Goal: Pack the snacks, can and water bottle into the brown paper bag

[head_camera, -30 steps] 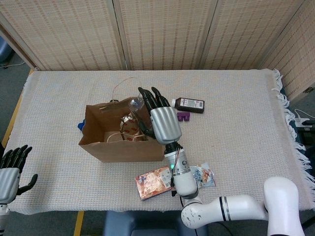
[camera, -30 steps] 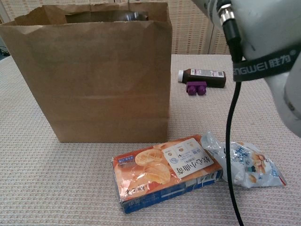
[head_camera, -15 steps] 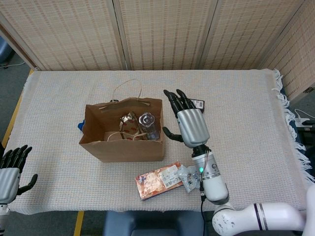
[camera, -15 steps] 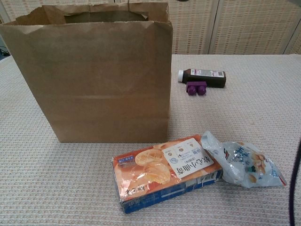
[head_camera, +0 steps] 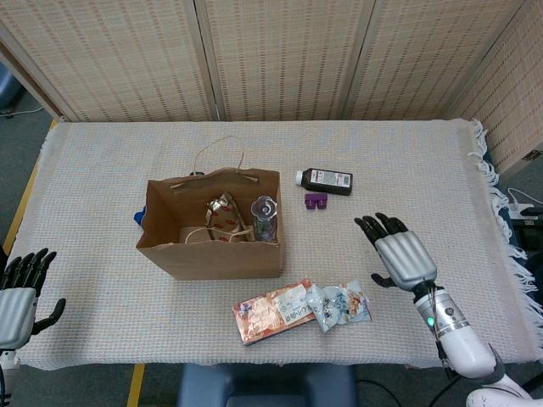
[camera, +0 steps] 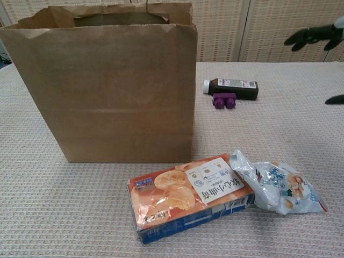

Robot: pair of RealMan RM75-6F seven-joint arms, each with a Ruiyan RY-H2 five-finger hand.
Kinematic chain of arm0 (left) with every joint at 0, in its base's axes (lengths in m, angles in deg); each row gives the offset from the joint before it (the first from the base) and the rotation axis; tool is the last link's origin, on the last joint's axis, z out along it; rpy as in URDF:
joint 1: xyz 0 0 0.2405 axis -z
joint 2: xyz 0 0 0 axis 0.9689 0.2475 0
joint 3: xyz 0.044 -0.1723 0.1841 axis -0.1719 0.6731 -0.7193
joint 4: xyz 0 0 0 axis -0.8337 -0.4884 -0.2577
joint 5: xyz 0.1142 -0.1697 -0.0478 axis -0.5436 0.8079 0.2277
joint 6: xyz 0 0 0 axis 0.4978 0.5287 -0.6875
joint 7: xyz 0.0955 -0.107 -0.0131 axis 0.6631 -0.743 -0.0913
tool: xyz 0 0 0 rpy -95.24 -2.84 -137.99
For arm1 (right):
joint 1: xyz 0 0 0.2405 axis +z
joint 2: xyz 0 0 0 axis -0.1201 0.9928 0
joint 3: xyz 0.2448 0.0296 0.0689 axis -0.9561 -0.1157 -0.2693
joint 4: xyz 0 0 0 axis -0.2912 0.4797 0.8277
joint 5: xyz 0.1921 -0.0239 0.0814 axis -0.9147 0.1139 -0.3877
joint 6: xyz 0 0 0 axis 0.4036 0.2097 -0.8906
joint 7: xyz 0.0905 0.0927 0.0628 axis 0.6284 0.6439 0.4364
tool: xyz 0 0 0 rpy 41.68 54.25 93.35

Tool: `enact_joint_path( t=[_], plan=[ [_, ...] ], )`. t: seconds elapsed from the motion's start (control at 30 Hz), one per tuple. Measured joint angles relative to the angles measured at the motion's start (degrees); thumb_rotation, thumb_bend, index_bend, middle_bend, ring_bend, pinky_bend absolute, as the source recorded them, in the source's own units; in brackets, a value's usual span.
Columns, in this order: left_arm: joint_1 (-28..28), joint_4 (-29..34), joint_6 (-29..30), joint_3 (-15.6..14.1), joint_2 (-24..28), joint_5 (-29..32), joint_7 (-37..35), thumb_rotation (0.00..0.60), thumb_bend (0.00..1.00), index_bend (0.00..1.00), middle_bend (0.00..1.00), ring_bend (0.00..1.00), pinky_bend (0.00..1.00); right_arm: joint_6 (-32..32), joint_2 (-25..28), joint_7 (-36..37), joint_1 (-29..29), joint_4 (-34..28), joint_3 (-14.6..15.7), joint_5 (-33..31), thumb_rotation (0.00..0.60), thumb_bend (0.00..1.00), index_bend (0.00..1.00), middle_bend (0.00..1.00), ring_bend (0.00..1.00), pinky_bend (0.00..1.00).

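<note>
Left hand hangs off the table's near-left corner, fingers spread, holding nothing. Bag stands open, well to its right, with the bottle upright in its right end beside a can. Box and packet lie touching just in front of the bag. Right hand hovers empty, fingers apart, beyond and right of the packet.

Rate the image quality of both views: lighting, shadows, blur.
Head view: even, diffuse light, soft shadows, sharp across the table and into the paper bag. Chest view: the bag's front face is dim, the cracker box film shows mild sheen, and the right hand at the frame edge looks dark and slightly soft.
</note>
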Motion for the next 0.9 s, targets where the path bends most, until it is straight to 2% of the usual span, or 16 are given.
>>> enact_joint_path(
  t=[0.13, 0.2, 0.43, 0.7, 0.83, 0.87, 0.9],
  plan=[
    [0.1, 0.1, -0.2, 0.1, 0.0, 0.2, 0.2, 0.600, 0.36, 0.04, 0.00, 0.00, 0.00, 3.7, -1.7, -2.6, -0.4, 3.1, 4.9, 2.6, 0.600, 0.06, 0.00, 0.03, 0.00, 0.09],
    [0.1, 0.1, -0.2, 0.1, 0.0, 0.2, 0.1, 0.600, 0.36, 0.04, 0.00, 0.00, 0.00, 4.2, -3.5, -3.0, -0.4, 3.8, 5.7, 2.9, 0.600, 0.06, 0.00, 0.03, 0.00, 0.09],
    [0.1, -0.1, -0.2, 0.0, 0.1, 0.0, -0.9, 0.600, 0.36, 0.04, 0.00, 0.00, 0.00, 5.3, -11.4, -4.3, -0.1, 6.3, 7.1, 1.7, 0.600, 0.06, 0.00, 0.03, 0.00, 0.09],
    [0.1, -0.4, -0.2, -0.2, 0.4, -0.5, -2.0, 0.600, 0.36, 0.04, 0.00, 0.00, 0.00, 4.4, -19.0, -9.7, 0.8, 10.3, 9.2, -1.4, 0.600, 0.06, 0.00, 0.03, 0.00, 0.09],
    [0.1, -0.5, -0.2, -0.3, 0.4, -0.6, -2.2, 0.600, 0.36, 0.04, 0.00, 0.00, 0.00, 3.5, -22.2, -10.3, 0.9, 13.2, 9.4, -2.3, 0.600, 0.06, 0.01, 0.05, 0.01, 0.15],
    [0.1, -0.5, -0.3, -0.3, 0.4, -0.6, -2.2, 0.600, 0.36, 0.04, 0.00, 0.00, 0.00, 3.3, -22.9, -10.4, 0.9, 14.0, 9.4, -2.3, 0.600, 0.06, 0.04, 0.07, 0.03, 0.17],
    [0.1, -0.5, -0.2, -0.3, 0.4, -0.6, -2.2, 0.600, 0.36, 0.04, 0.00, 0.00, 0.00, 2.8, -23.8, -10.6, 0.9, 15.2, 9.4, -2.3, 0.600, 0.07, 0.11, 0.12, 0.08, 0.23]
  ],
)
